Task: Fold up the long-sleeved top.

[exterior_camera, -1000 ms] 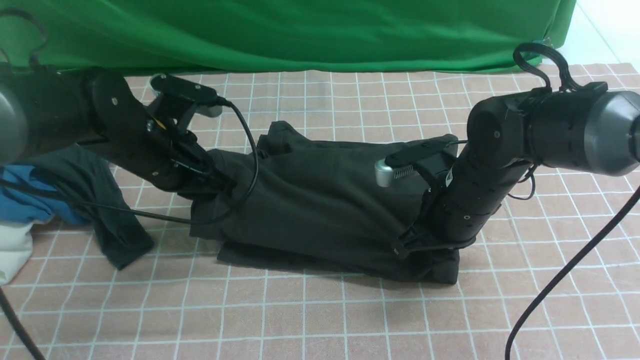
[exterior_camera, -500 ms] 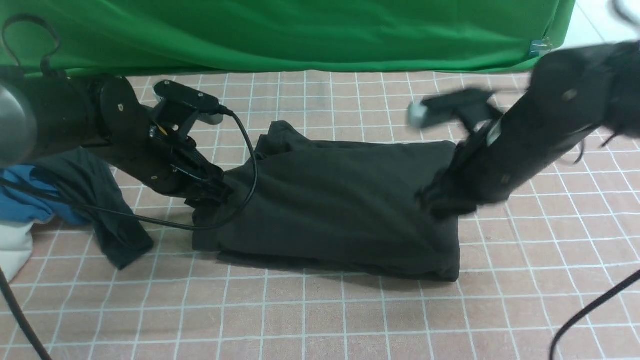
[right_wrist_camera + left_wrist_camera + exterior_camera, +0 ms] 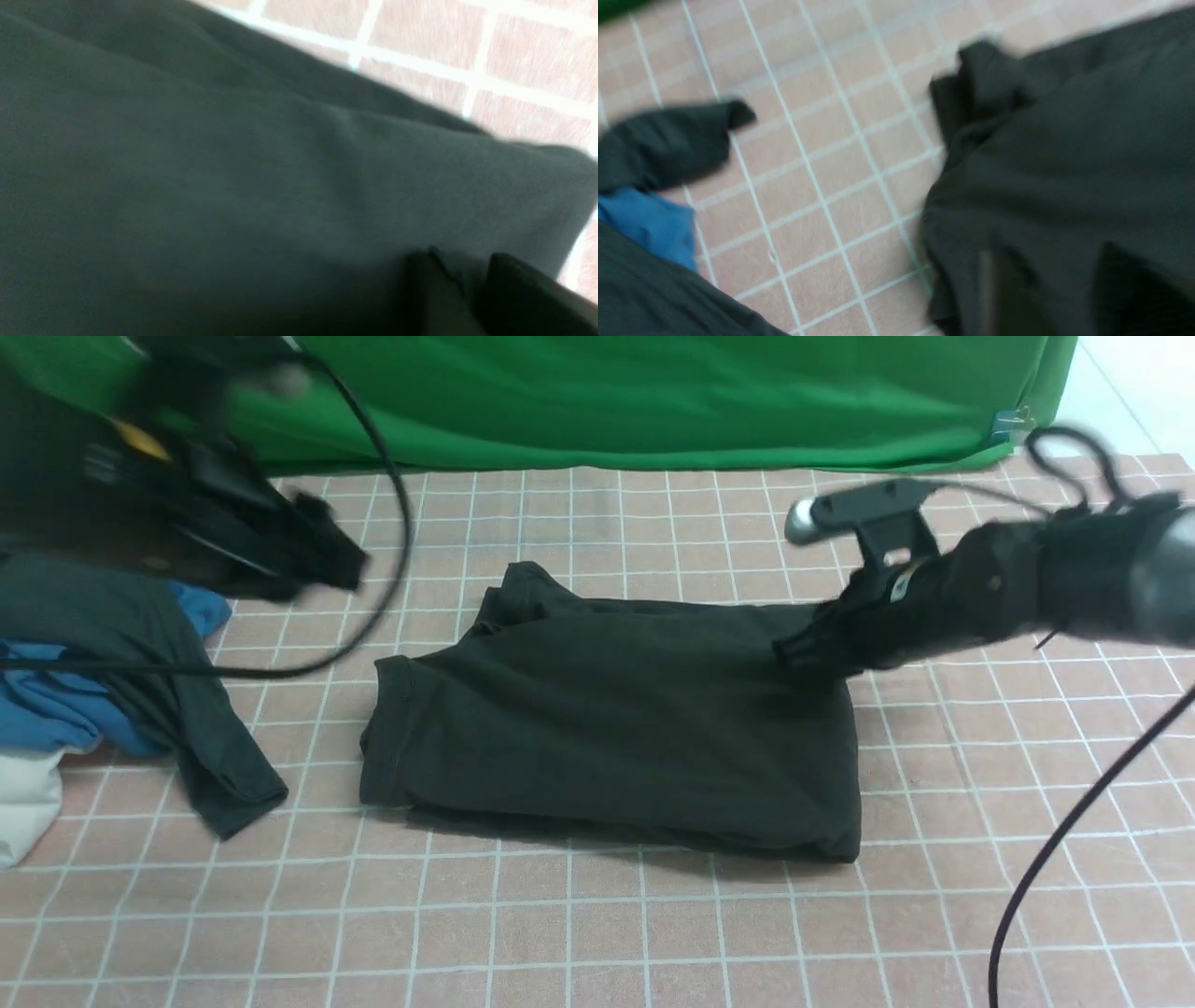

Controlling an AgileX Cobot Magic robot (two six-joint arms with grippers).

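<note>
Open checked cloth (image 3: 597, 933) before the folded top (image 3: 607, 728); clothes heap (image 3: 103, 691) leftward.

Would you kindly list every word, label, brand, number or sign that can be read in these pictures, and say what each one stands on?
None can be read.
Black top: folded, with no lettering or logo on the sides that show.
Right arm: a small pale patch, perhaps a label, too small to read.
Left arm: a yellow mark, blurred by motion, unreadable.
Grey garment, blue cloth, checked tablecloth and green backdrop: no text.
</note>
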